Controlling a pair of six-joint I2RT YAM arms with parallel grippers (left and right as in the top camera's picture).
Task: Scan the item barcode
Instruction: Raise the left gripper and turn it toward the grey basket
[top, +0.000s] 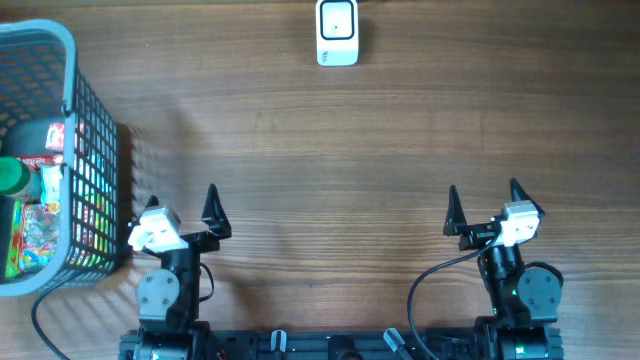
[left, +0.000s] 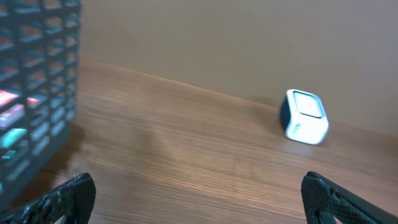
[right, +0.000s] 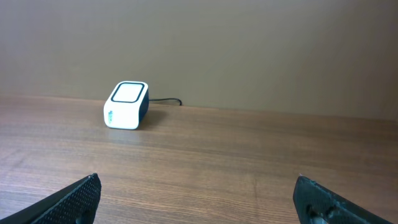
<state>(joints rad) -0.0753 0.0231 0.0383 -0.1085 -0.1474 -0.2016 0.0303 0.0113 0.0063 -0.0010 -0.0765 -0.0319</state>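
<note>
— What's on the worktop (top: 300, 150)?

— The biggest thing is a grey basket (top: 97, 190) at the left edge, its long side running away from the robot. Next is a small white scanner (top: 337, 32) at the far edge, about midway between the two arms, with its window facing up.

— And the thing to be scanned?

— It's in the basket with the rest. I can see a bottle (top: 12, 178) with a green cap and some bright packets (top: 30, 235), all packed close. I can't tell which way the bottle's long axis runs, because the basket wall hides most of it.

— Which arm would go for it?

— The left, I'd say. The basket sits just beside the left fingers (top: 214, 215), off to their left, and the right arm is well apart from it across the worktop. Whatever is picked then has to travel forward and to the right to reach the scanner.

— Are the fingers holding anything?

— No. The left fingers are spread wide and empty. The right fingers (top: 453, 215) are the same, and they point at the far wall. Both arms hang near the front edge, and the task looks not yet begun.
</note>
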